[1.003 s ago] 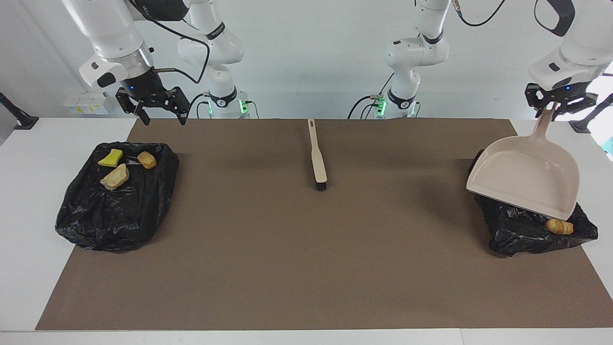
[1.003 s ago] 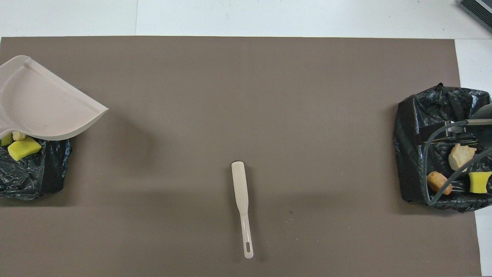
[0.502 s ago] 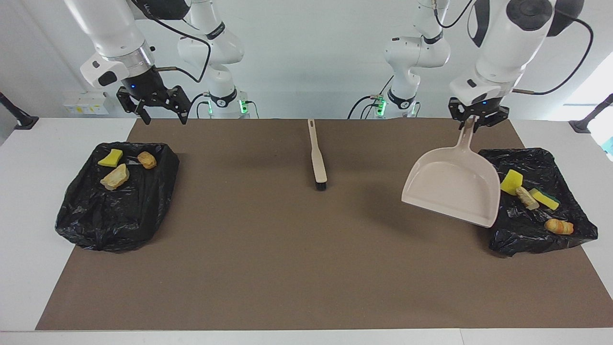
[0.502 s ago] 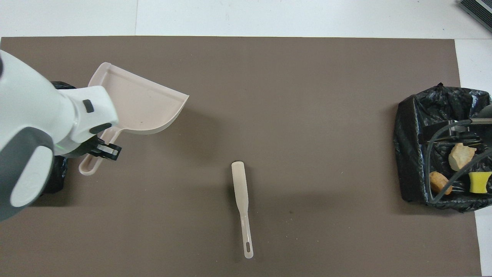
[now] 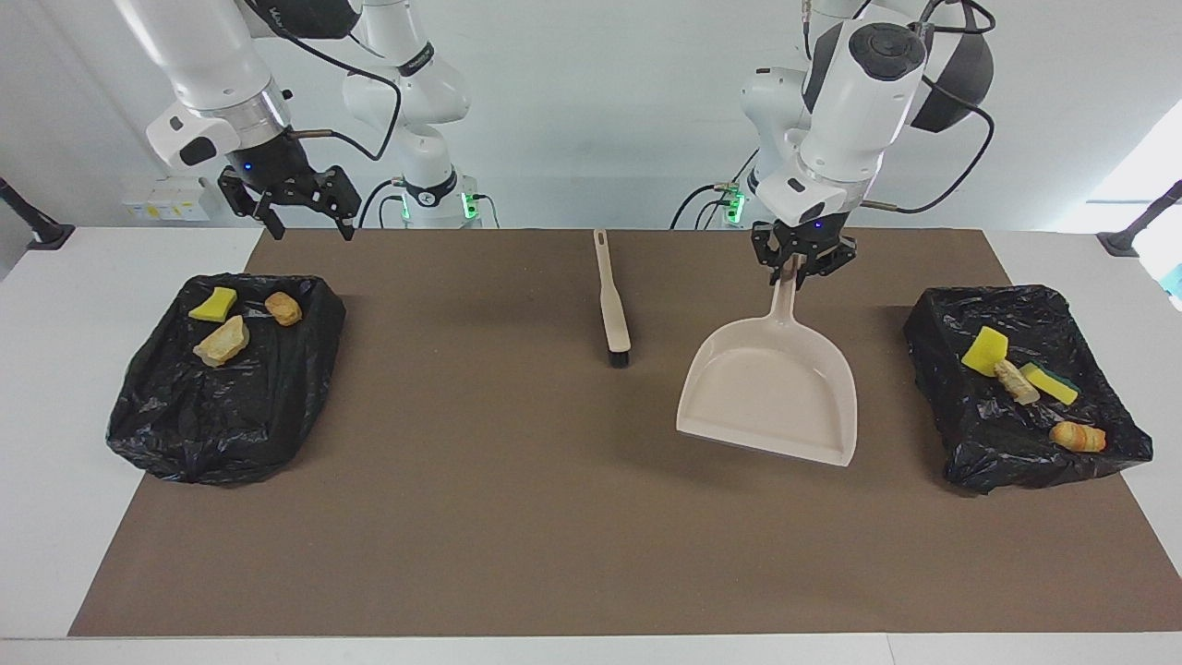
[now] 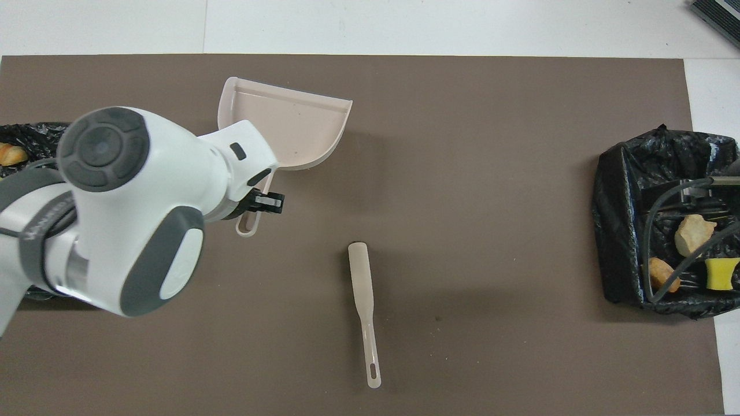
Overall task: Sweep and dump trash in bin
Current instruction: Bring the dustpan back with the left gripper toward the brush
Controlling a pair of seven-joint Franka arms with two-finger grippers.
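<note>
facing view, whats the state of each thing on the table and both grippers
dustpan: empty, held by its handle, tilted over the mat
brush: lying flat, untouched
bin at the left arm's end: four scraps inside
bin at the right arm's end: three scraps inside
left gripper: shut on the dustpan handle
right gripper: open, empty, raised

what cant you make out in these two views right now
- Overhead view: the left arm's body covers most of the bin at its end, so only one scrap shows there.
- Overhead view: a cable and the frame edge cut the other bin; the right gripper is seen over it.
- Facing view: whether the dustpan, held by the left gripper, touches the mat.
</note>
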